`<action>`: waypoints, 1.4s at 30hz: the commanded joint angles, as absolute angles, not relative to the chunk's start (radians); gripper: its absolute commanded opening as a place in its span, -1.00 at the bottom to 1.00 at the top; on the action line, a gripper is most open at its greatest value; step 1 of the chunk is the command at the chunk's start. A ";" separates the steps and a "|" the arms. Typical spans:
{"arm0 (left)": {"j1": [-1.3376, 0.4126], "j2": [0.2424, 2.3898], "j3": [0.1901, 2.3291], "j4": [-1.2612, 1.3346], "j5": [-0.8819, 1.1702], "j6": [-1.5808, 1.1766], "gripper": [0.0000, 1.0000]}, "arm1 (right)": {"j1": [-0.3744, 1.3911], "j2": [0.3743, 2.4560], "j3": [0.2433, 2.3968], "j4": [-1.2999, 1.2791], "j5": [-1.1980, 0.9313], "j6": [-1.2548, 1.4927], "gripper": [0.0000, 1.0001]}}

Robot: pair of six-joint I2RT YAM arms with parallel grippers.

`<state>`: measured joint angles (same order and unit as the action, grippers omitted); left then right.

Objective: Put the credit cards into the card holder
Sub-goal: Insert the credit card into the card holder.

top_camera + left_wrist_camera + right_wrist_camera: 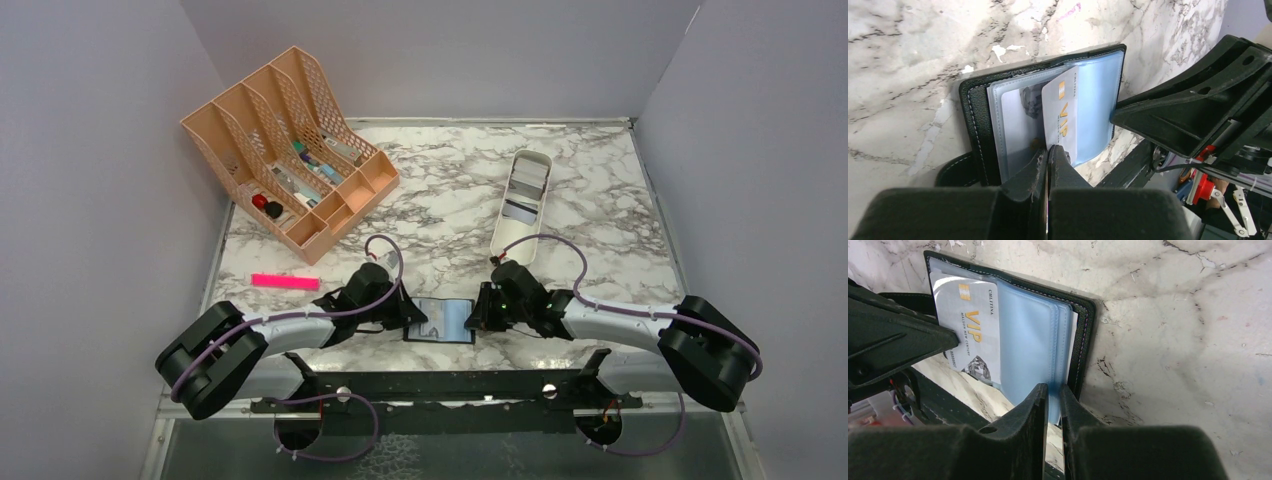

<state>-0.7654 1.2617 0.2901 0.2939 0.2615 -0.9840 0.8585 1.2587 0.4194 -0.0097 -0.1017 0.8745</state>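
A white credit card (973, 335) printed with gold "VIP" lettering is seen lying across the open card holder (440, 320). The card's inner edge is set against the pale blue plastic sleeves (1033, 340), and its near end lies close to the holder's front edge. Whether any part of it is tucked inside a sleeve cannot be told. The holder, black leather with pale stitching, is spread flat on the marble bench (440, 190) at the near edge, between the two arms.

The card's outer edge is pinched by the left gripper (1049, 150), whose fingers are pressed fully together on it. The sleeves on the opposite side are clamped at their near edge by the right gripper (1054, 390), with only a narrow slot left between its fingers for the plastic.

Further back on the right, more credit cards (527, 185), grey and silver, are stacked in a long white tray (513, 245). A pink marker (285, 282) is laid flat near the left arm. Behind it a peach-coloured desk organiser (290, 150) holding small items is placed at the back left corner.
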 commanded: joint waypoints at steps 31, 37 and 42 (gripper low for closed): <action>-0.816 1.284 0.330 0.145 0.246 -0.931 -1.00 | 0.873 1.262 0.443 -0.093 -0.033 0.858 -0.61; -0.826 1.318 0.349 0.201 0.254 -0.939 -0.96 | 0.874 1.263 0.442 -0.088 -0.039 0.856 -0.61; -0.833 1.317 0.377 0.202 0.242 -0.939 -0.76 | 0.879 1.247 0.448 -0.099 -0.035 0.855 -0.60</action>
